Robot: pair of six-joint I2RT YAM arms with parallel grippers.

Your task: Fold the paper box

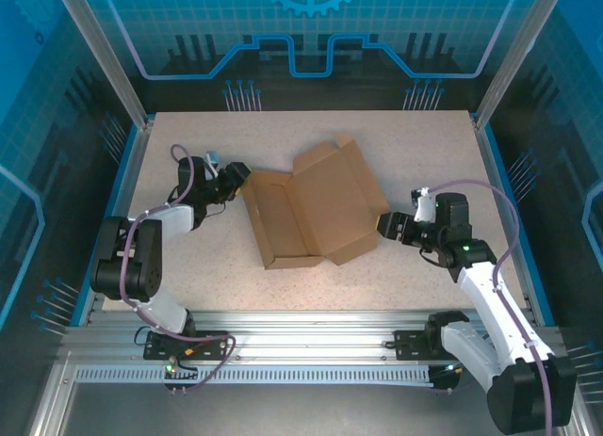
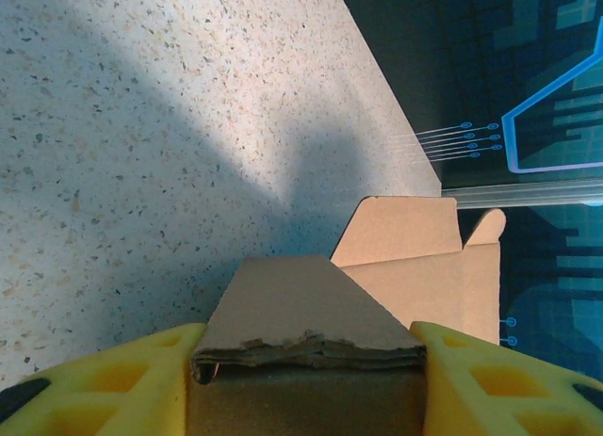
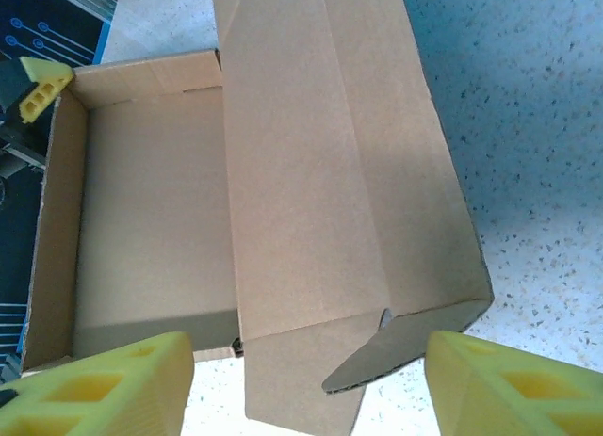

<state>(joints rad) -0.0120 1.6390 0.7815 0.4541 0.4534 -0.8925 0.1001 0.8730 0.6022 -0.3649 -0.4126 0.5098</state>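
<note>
Speckled worktop (image 1: pixel 415 144). Saw paper box (image 1: pixel 306 210) at centre, tray (image 3: pixel 151 219) formed, lid (image 3: pixel 320 172) open rightward. Found left hand (image 2: pixel 306 361) part open around tray's left wall, right hand (image 3: pixel 306 379) spread astride lid edge, ungripped. Judged lid-closing step; next needed firm pinch, then swing over tray.

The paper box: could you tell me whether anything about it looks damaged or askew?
On the paper box, the wall edge between the left gripper's jaws looks ragged and wavy, as if crushed.
</note>
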